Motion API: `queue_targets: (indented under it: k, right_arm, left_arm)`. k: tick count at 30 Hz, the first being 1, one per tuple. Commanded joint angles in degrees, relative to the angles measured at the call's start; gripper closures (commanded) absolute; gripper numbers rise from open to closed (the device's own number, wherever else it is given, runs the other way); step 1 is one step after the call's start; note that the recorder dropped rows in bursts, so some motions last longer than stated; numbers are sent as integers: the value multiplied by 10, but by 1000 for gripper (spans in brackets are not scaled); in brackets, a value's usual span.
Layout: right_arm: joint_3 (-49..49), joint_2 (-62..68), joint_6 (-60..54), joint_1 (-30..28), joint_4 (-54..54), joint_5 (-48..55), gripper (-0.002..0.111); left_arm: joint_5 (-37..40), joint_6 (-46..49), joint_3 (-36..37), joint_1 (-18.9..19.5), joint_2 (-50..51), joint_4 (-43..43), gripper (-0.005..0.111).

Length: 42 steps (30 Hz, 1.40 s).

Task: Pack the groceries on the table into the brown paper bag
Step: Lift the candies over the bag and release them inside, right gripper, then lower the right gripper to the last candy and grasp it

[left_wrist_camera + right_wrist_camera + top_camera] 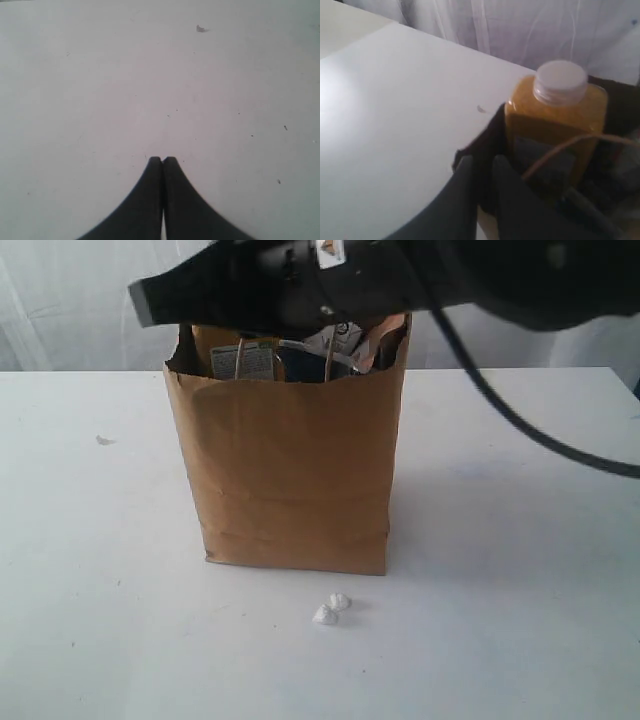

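Brown paper bag (pixel 290 470) stands upright on the white table (pixel 520 590), with the yellow-grain bottle (pixel 555 115) inside it near the rim and tiny white lumps (pixel 332 608) lying just in front of the bag. The right gripper (pixel 482 160) hangs at the bag's rim beside the bottle, jaws close together; whether they pinch the paper cannot be told. The left gripper (pixel 162 160), over bare tabletop, is closed on nothing.

The left gripper (pixel 162 160) has its dark fingers (pixel 142 205) pressed together with nothing between them, over the white table (pixel 75 100). Beyond the fingertips lies a small pale scrap (pixel 201 28), possibly a crumb, among scattered faint dark specks.
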Motion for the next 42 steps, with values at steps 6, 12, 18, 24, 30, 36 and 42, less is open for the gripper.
queue_targets:
  k: [6, 12, 18, 24, 30, 36, 42]
  right_arm:
    - [-2, -126, -83, 76, 4, 295, 108]
    - [32, -135, -80, 115, 56, 332, 108]
    - [123, -132, -118, 131, 29, 363, 108]
    - [192, -132, -7, 131, -61, 445, 108]
    - [235, -124, 18, 130, -8, 473, 108]
    - [244, -32, -182, 22, 216, 473, 108]
    - [244, 41, -221, -40, 269, 107, 108]
  left_arm:
    - [-3, -4, 1, -2, -2, -5, 107]
    - [-3, -4, 1, -2, -2, -5, 107]
    - [-3, -4, 1, -2, -2, -5, 107]
    - [-3, -4, 1, -2, -2, -5, 107]
    - [-3, -4, 1, -2, -2, -5, 107]
    - [-3, -4, 1, -2, -2, -5, 107]
    - [-3, -4, 1, -2, -2, -5, 107]
